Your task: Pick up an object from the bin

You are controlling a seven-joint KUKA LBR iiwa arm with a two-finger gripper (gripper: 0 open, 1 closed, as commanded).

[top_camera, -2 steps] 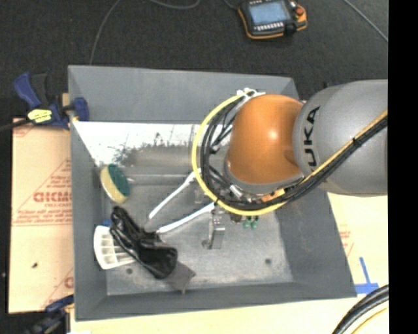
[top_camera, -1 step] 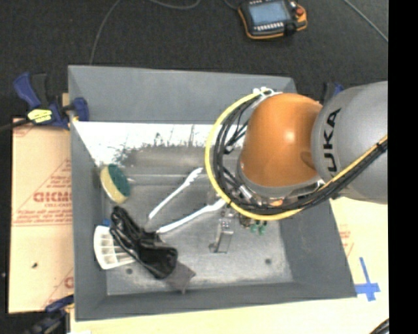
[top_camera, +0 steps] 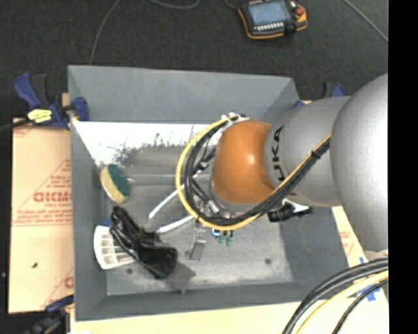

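Bin: grey metal, one.
Jaws: beneath orange wrist cover, bin centre; opening cannot be told.
Nearest thing: one small grey clip, just below cover.
Left side: one black strap, one white ribbed piece, one green-faced disc.

A dark, matte floor, possibly carpet, spreads across the far part of the scene. At the far right an orange-and-black handheld control unit with a small screen lies on it. A thin dark cable curves across the far left.
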